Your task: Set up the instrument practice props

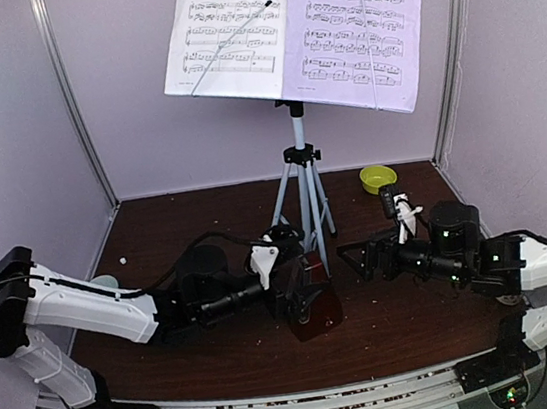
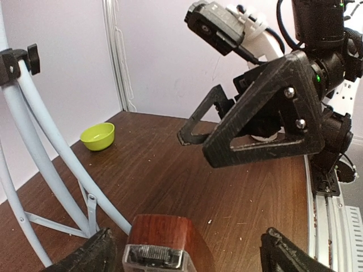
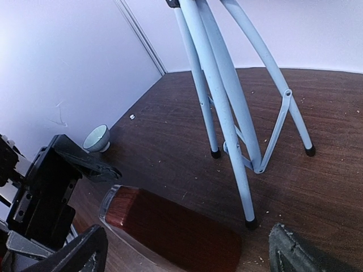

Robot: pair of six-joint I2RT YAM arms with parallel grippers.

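Positioning is my concern: the small red-brown pyramid metronome with clear cover rests on the dark wooden table beside the silver tripod — bracketed by my left gripper, jaws spread and not touching it, while my right gripper faces it, jaws equally wide and empty, presumably so either can close on it.

Two printed sheet-music pages: a left page and a right page. One music stand, on three tripod legs. One red-brown metronome. Two small bowls: one yellow-green bowl, one pale bowl. Two robot arms, one gripper apiece: left gripper, right gripper, two fingers on each.
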